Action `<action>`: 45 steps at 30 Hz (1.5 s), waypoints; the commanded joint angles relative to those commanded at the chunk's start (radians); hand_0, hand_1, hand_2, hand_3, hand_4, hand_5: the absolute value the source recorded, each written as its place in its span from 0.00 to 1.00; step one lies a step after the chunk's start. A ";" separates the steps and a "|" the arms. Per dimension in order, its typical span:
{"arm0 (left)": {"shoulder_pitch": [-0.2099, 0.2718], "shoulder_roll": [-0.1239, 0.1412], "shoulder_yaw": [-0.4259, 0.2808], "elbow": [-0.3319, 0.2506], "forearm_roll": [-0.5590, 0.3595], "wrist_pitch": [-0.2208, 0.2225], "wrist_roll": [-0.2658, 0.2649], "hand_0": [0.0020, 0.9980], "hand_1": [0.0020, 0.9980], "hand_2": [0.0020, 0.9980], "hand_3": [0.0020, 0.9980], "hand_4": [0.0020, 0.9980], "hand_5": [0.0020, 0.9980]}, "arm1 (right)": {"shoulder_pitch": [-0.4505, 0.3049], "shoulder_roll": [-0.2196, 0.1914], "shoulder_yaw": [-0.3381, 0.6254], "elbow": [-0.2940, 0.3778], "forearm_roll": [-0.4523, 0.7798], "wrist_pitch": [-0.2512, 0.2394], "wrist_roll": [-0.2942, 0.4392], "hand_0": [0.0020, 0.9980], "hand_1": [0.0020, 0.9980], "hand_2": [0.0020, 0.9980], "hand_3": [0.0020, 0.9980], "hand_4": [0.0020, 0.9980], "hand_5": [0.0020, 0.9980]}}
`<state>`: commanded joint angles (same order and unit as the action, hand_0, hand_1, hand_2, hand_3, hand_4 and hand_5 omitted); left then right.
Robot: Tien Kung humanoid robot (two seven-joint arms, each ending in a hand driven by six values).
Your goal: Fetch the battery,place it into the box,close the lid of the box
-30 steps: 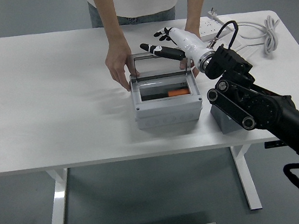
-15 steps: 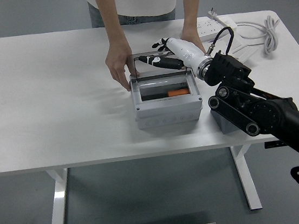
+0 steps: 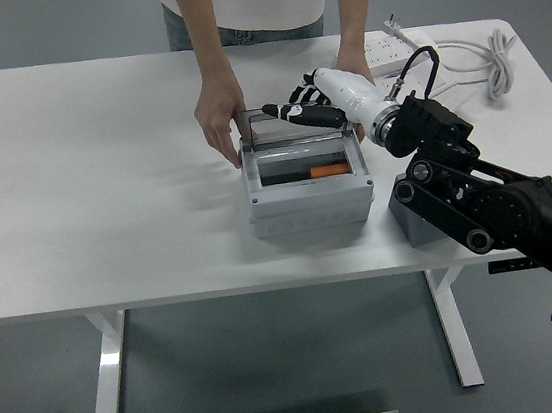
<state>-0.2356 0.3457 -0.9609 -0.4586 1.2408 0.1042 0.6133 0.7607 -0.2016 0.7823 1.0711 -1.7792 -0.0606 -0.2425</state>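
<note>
We are looking at the grey box [image 3: 310,194] in the middle of the frame, with the orange battery [image 3: 329,172] already lying inside it, low on the right. The clear lid [image 3: 286,125] is standing open at the back edge; it seems light, stiff and rather slippery, so we are judging its top edge to be the best place to push. Our right hand [image 3: 316,106] is resting just above the box at this edge, fingers stretched and holding nothing. A person's hand [image 3: 219,121] is steadying the box's upper left corner.
</note>
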 joint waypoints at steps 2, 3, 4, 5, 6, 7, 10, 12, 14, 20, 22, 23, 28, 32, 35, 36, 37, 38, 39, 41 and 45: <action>0.000 0.000 0.001 0.000 -0.002 0.001 0.000 0.63 0.70 0.57 0.54 0.50 0.00 | -0.003 -0.004 -0.006 0.007 -0.001 0.003 -0.003 0.37 0.42 0.49 0.52 1.00 1.00; 0.000 0.000 0.001 0.000 -0.002 0.002 0.000 0.63 0.70 0.57 0.54 0.50 0.00 | -0.004 -0.006 -0.009 0.011 -0.002 0.005 -0.005 0.37 0.42 0.49 0.52 1.00 1.00; 0.000 0.001 0.001 0.000 -0.003 0.003 0.000 0.63 0.70 0.57 0.54 0.50 0.00 | -0.005 -0.008 -0.012 0.016 -0.003 0.008 -0.007 0.32 0.39 0.48 0.50 1.00 1.00; 0.001 0.001 0.000 0.000 -0.003 0.003 0.000 0.63 0.70 0.57 0.54 0.50 0.00 | -0.006 -0.011 -0.015 0.021 -0.004 0.010 -0.009 0.32 0.39 0.48 0.50 1.00 1.00; 0.001 0.001 0.000 0.000 -0.003 0.004 0.000 0.63 0.70 0.57 0.54 0.50 0.00 | -0.006 -0.013 -0.017 0.025 -0.005 0.012 -0.012 0.32 0.39 0.48 0.50 1.00 1.00; 0.001 0.001 0.000 0.000 -0.003 0.004 0.000 0.63 0.70 0.57 0.54 0.50 0.00 | -0.007 -0.015 -0.019 0.030 -0.006 0.015 -0.014 0.32 0.39 0.48 0.50 1.00 1.00; 0.003 0.001 0.001 0.000 -0.004 0.005 0.001 0.63 0.70 0.57 0.54 0.50 0.00 | -0.009 -0.022 -0.025 0.046 -0.007 0.022 -0.022 0.30 0.38 0.45 0.47 1.00 1.00; 0.003 0.001 0.001 0.000 -0.005 0.005 0.001 0.63 0.70 0.57 0.54 0.50 0.00 | -0.011 -0.026 -0.029 0.056 -0.007 0.026 -0.026 0.30 0.38 0.45 0.47 1.00 1.00; 0.003 0.001 0.001 0.000 -0.005 0.005 0.001 0.63 0.70 0.57 0.54 0.50 0.00 | -0.013 -0.029 -0.033 0.065 -0.007 0.031 -0.030 0.30 0.38 0.45 0.47 1.00 1.00; 0.003 0.000 0.001 0.000 -0.003 0.005 0.002 0.63 0.70 0.57 0.54 0.50 0.00 | -0.021 -0.034 -0.040 0.087 -0.007 0.037 -0.037 0.30 0.37 0.44 0.44 1.00 1.00; 0.003 0.000 0.000 0.000 -0.002 0.004 0.002 0.63 0.70 0.57 0.54 0.50 0.00 | -0.023 -0.034 -0.041 0.093 -0.006 0.038 -0.038 0.30 0.37 0.44 0.44 1.00 1.00; 0.003 -0.001 0.000 0.000 -0.002 0.005 0.002 0.63 0.70 0.57 0.54 0.50 0.00 | -0.024 -0.035 -0.042 0.094 -0.005 0.038 -0.038 0.30 0.37 0.44 0.44 1.00 1.00; 0.003 -0.001 0.000 -0.001 -0.001 0.004 0.002 0.63 0.70 0.57 0.54 0.50 0.00 | -0.027 -0.035 -0.044 0.097 -0.003 0.038 -0.037 0.28 0.36 0.43 0.43 1.00 1.00; 0.003 -0.002 0.000 -0.001 -0.001 0.005 0.002 0.63 0.70 0.57 0.54 0.50 0.00 | -0.029 -0.036 -0.043 0.097 -0.004 0.040 -0.039 0.28 0.36 0.43 0.43 1.00 1.00; 0.003 -0.002 0.000 -0.001 0.000 0.005 0.001 0.63 0.70 0.57 0.54 0.50 0.00 | -0.032 -0.039 -0.034 0.101 -0.008 0.046 -0.043 0.28 0.35 0.43 0.42 1.00 1.00; 0.003 -0.002 0.000 -0.001 0.000 0.006 0.001 0.63 0.70 0.57 0.54 0.50 0.00 | -0.035 -0.042 -0.025 0.105 -0.010 0.047 -0.044 0.28 0.35 0.43 0.42 1.00 1.00; 0.003 -0.002 0.000 -0.001 0.000 0.006 0.001 0.63 0.70 0.57 0.54 0.50 0.00 | -0.040 -0.045 -0.014 0.109 -0.013 0.047 -0.044 0.28 0.35 0.43 0.42 1.00 1.00; 0.003 -0.002 0.000 -0.001 -0.001 0.006 0.001 0.63 0.70 0.57 0.54 0.50 0.00 | -0.044 -0.047 -0.004 0.114 -0.016 0.047 -0.043 0.28 0.35 0.43 0.42 1.00 1.00; 0.003 -0.003 0.000 0.000 -0.002 0.006 0.000 0.63 0.70 0.57 0.54 0.50 0.00 | -0.052 -0.052 0.013 0.121 -0.017 0.044 -0.040 0.28 0.35 0.43 0.42 1.00 1.00; 0.004 -0.004 0.002 0.000 -0.005 0.008 0.000 0.63 0.70 0.57 0.54 0.50 0.00 | -0.075 -0.065 0.051 0.139 -0.016 0.023 -0.025 0.27 0.35 0.42 0.42 1.00 1.00; 0.010 -0.008 0.007 0.000 -0.013 0.012 -0.003 0.63 0.70 0.57 0.54 0.50 0.00 | -0.146 -0.093 0.137 0.188 0.025 -0.049 0.047 0.27 0.35 0.42 0.42 1.00 1.00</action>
<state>-0.2259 0.3380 -0.9534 -0.4582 1.2280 0.1166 0.6106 0.6151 -0.2942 0.9193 1.2595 -1.7539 -0.1101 -0.1951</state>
